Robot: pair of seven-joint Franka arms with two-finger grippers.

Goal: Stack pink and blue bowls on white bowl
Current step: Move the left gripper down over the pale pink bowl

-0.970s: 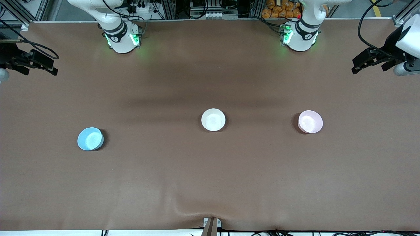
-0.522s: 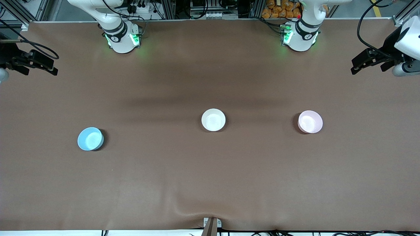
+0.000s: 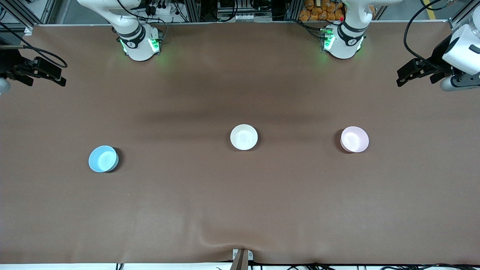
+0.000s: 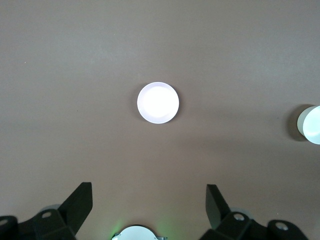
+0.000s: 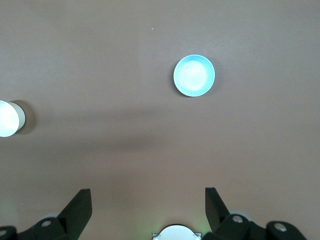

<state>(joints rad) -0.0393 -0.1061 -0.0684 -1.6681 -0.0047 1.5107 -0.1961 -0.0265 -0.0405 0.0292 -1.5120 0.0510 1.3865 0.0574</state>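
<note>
Three bowls stand apart on the brown table. The white bowl is at the middle, also at the edge of both wrist views. The pink bowl stands toward the left arm's end. The blue bowl stands toward the right arm's end, a little nearer the front camera. My left gripper hangs open and empty over the left arm's end of the table. My right gripper hangs open and empty over the right arm's end.
The brown mat covers the whole table, with a small ripple at its front edge. The left arm's base and the right arm's base stand along the edge farthest from the front camera. A small bracket sits at the front edge.
The left arm's hand has shifted slightly toward the middle of the table. The right arm and all three bowls have not moved.
</note>
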